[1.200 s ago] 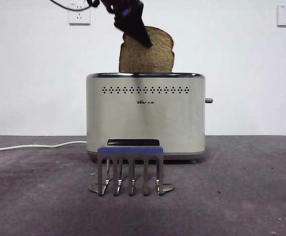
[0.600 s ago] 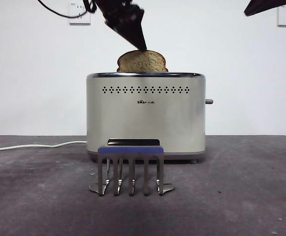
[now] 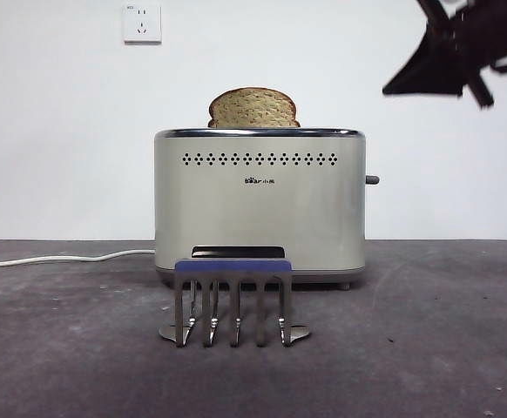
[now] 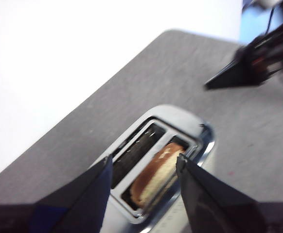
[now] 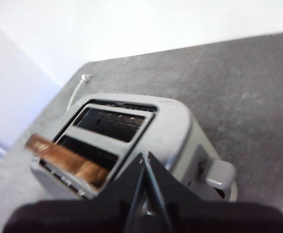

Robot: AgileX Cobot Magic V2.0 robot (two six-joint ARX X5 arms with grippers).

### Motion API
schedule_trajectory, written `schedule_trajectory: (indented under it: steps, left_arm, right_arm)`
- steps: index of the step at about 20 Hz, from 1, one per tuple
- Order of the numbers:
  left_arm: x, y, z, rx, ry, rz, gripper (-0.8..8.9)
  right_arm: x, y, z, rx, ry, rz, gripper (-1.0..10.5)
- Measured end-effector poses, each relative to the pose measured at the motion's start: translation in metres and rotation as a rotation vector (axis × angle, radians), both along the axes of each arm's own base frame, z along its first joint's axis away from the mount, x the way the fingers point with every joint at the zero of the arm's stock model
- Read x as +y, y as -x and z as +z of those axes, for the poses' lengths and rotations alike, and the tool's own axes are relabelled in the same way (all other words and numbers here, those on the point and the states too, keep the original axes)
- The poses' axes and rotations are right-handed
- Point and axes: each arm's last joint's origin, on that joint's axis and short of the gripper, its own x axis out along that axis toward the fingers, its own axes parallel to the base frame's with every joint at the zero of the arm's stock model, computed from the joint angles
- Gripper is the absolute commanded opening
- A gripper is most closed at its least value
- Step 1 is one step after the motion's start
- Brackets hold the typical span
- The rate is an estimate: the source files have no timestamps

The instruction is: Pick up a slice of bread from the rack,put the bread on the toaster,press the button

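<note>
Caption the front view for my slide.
Bread slice sits in the toaster; right gripper approaches above its button.

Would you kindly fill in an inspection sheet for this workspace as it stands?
Surface: dark grey table, scuffed and speckled.
Job's things: speckled tan slice of bread stands in a slot of the cream-beige toaster, top showing; grey button on its narrow end; shiny steel rack in front, holding nothing.
Clutter: nothing seen.
Grippers: left gripper open above the toaster; right gripper shut, near the button end.
Cables: white cord on the table.
Surroundings: white wall, socket.
</note>
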Motion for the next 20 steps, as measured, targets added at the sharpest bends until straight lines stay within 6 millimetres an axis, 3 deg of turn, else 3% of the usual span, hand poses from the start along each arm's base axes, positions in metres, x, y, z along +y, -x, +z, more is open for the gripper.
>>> schedule_trajectory:
  steps: [8, 13, 20]
  left_arm:
    - [0.025, 0.045, 0.026, -0.008, 0.115, -0.034, 2.25]
    - [0.029, 0.053, 0.028, 0.007, 0.118, -0.038, 2.25]
    - [0.029, 0.052, 0.024, 0.040, 0.105, -0.034, 2.25]
  right_arm:
    - [-0.005, -0.042, -0.039, 0.156, -0.097, -0.019, -0.1]
    - [0.003, -0.058, -0.046, 0.174, -0.105, 0.007, -0.1]
    - [0.009, -0.061, -0.056, 0.197, -0.094, 0.007, -0.1]
